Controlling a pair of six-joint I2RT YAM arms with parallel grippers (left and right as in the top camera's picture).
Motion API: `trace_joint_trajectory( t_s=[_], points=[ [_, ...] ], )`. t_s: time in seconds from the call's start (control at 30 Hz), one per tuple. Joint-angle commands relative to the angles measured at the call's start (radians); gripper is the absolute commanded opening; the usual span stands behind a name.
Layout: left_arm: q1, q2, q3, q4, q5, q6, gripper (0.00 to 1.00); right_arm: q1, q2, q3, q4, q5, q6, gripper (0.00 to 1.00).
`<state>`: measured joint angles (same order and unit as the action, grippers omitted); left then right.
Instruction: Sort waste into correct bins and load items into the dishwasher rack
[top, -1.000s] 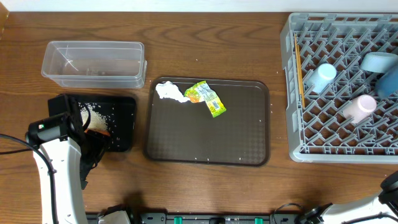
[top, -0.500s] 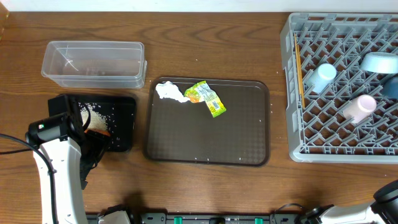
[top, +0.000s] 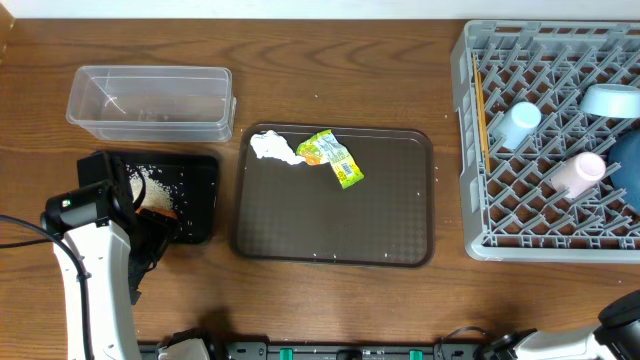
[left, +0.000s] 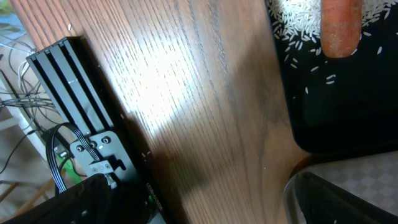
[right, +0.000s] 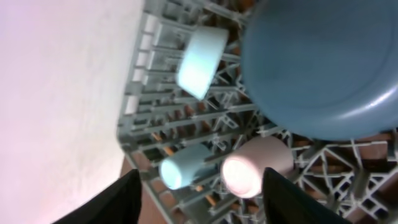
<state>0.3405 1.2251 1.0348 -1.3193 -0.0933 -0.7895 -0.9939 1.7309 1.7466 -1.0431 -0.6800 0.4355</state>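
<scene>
Count: one big grey plastic lattice rack (top: 468, 200) at right, holding 2 cups, 1 bowl, 1 plate and 1 chopstick pair.
Light-blue cup (top: 517, 125) and whitish-pink cup (top: 575, 173) both lay tipped on the pegs, long axes diagonal, near-left to far-right.
Small light-blue bowl (top: 610, 100) sat far right. Round dark-blue plate (top: 628, 165) was just near of it, cut by the frame edge, tilt unclear.
Thin wooden chopsticks (top: 481, 105) ran near-far along the rack's left wall.
2 bins at left: clear plastic tub (top: 150, 70) far, black rectangular tray (top: 200, 210) near. The black tray held the white rice heap (top: 150, 180) and the orange carrot (top: 162, 211), which was partly under the left arm (top: 95, 270).
Brown serving tray (top: 335, 220) in the middle carried the crumpled white tissue (top: 272, 149) touching the green-and-yellow wrapper (top: 333, 158). Wrapper's long axis ran far-left to near-right.
Left gripper (left: 205, 202) was spread wide, holding nothing, over bare wood beside the black tray.
Right gripper (right: 200, 180) was spread, holding nothing, above the rack.
</scene>
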Motion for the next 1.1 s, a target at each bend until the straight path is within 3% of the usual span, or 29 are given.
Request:
trace_joint_trajectory(
  t_s=[0.0, 0.2, 0.33, 0.4, 0.5, 0.73, 0.9, 1.07],
  points=[
    [0.006, 0.003, 0.010, -0.004, -0.020, -0.017, 0.98, 0.035, -0.049, 0.091, -0.051, -0.037, -0.023, 0.72],
    [0.006, 0.003, 0.010, -0.004, -0.020, -0.017, 0.98, 0.209, -0.116, 0.099, -0.084, -0.301, -0.050, 0.88],
    [0.006, 0.003, 0.010, -0.004, -0.021, -0.017, 0.98, 0.420, -0.134, 0.099, -0.111, -0.317, -0.188, 0.99],
    [0.006, 0.003, 0.010, -0.004, -0.021, -0.017, 0.98, 0.554, -0.132, 0.097, -0.126, -0.287, -0.298, 0.99],
    [0.006, 0.003, 0.010, -0.004, -0.020, -0.017, 0.98, 0.746, -0.124, 0.089, -0.144, -0.177, -0.385, 0.99],
    [0.006, 0.003, 0.010, -0.004, -0.020, -0.017, 0.98, 1.152, -0.049, 0.084, -0.098, 0.275, -0.387, 0.99],
    [0.006, 0.003, 0.010, -0.004, -0.021, -0.017, 0.98, 1.302, 0.027, 0.084, -0.051, 0.510, -0.319, 0.99],
    [0.006, 0.003, 0.010, -0.004, -0.020, -0.017, 0.98, 1.315, 0.089, 0.084, -0.053, 0.665, -0.186, 0.99]
  ],
)
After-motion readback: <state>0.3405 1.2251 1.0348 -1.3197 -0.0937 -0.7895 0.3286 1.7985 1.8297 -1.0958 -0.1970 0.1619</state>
